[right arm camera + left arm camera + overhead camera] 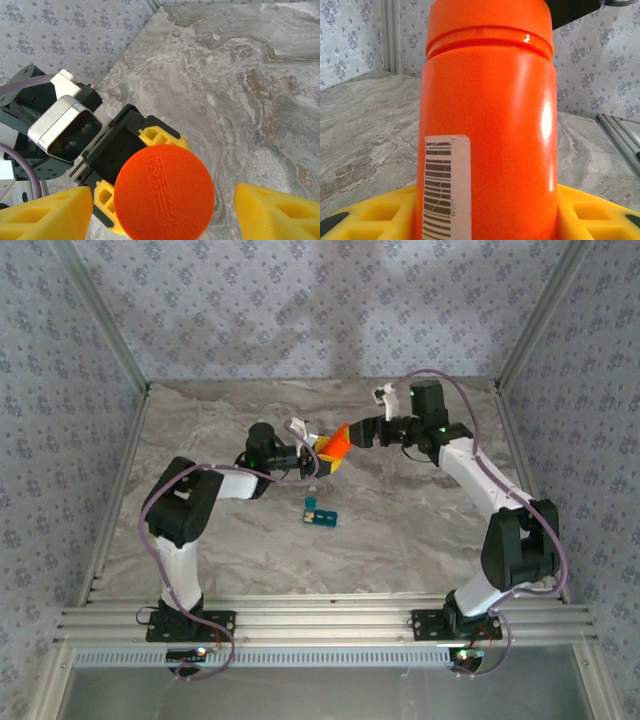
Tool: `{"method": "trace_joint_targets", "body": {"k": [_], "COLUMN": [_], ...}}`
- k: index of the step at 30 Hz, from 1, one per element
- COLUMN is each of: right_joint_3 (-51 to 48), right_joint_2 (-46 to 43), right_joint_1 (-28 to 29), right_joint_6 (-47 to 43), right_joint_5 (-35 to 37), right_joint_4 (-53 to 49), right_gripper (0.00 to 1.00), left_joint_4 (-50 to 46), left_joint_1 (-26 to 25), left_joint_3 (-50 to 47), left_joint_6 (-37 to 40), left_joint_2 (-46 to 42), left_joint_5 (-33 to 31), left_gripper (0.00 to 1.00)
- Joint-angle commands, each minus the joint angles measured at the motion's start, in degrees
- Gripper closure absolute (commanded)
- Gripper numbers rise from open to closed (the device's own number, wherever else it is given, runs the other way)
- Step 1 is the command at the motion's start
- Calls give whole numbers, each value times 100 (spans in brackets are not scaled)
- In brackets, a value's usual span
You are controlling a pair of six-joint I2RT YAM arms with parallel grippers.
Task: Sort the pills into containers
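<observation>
On the table (420, 530), seen from above, containers (320, 513) lie near the orange bottle (337, 443).

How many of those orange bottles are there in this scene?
1. The orange bottle is near the table's middle, gripped by the left gripper. The right gripper has open fingers flanking its cap. More could hide behind the arms.

Grey-blue floral wallpaper walls (300, 300) on three sides; grey marble-pattern tabletop (400, 540); aluminium rails (320, 625) along near edge.
</observation>
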Motion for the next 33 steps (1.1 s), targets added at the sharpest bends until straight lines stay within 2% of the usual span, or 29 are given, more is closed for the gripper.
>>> {"method": "trace_joint_targets", "body": {"k": [1,12,21,25,30,33], "right_joint_3": [291,449,468,423,518,501], "right_joint_2": [114,369,464,468,485,504], "right_joint_1": [57,160,246,406,666,778], "right_joint_6": [-214,-183,25,555,1705,2084], "right_joint_5": [-187,-95,46,318,1124,1426], "right_joint_4": [-151,-275,-370,-325,-533,-518], "right_gripper": [25,39,56,59,62,61], "left_joint_4": [284,280,277,288,-20,-158], "left_joint_1": [11,-5,-3,-6,-11,-5], "left_joint_3": [168,174,168,159,165,118], "left_joint_6": [0,-7,2,-15,159,283], "left_joint_2": [-192,-236,-253,-266,-414,-557], "left_joint_5": [165,180,164,132,110,81], "left_gripper": [100,100,100,100,100,100]}}
